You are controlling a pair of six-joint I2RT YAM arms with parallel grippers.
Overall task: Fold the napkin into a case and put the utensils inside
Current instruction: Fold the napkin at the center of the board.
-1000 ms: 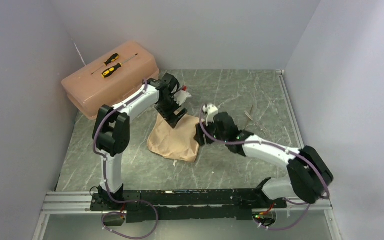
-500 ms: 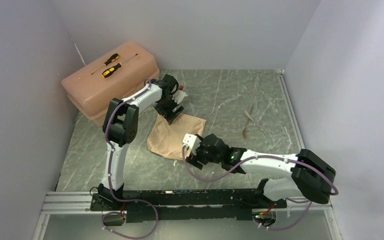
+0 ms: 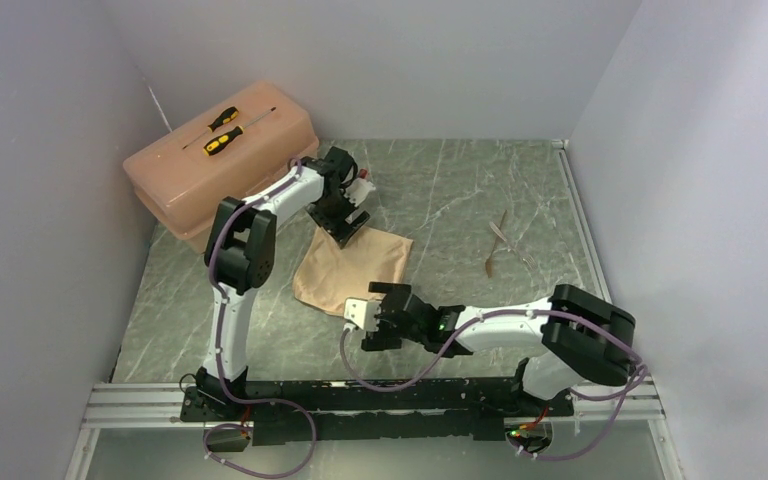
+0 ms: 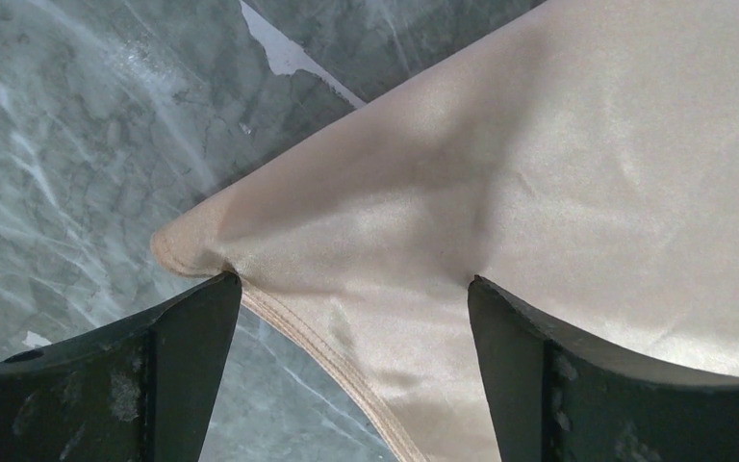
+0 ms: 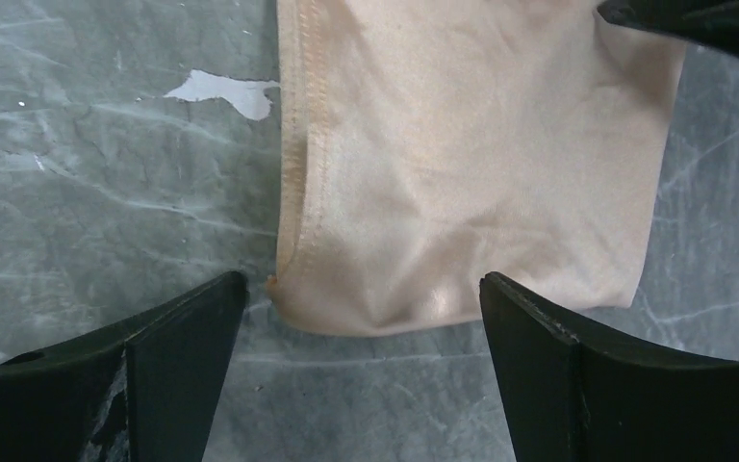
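Folded napkin (image 3: 352, 272), centre frame on the worktop (image 3: 460, 180). Left fingers (image 4: 178, 380), spread apart, straddle its upper corner. Right fingers (image 5: 173, 375), also apart, frame its lower edge, apparently poised for the next fold. Utensils (image 3: 497, 245) lie well apart at right.

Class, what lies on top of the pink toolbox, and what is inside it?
Two screwdrivers lie on the toolbox, on its lid. The inside is covered and cannot be seen.
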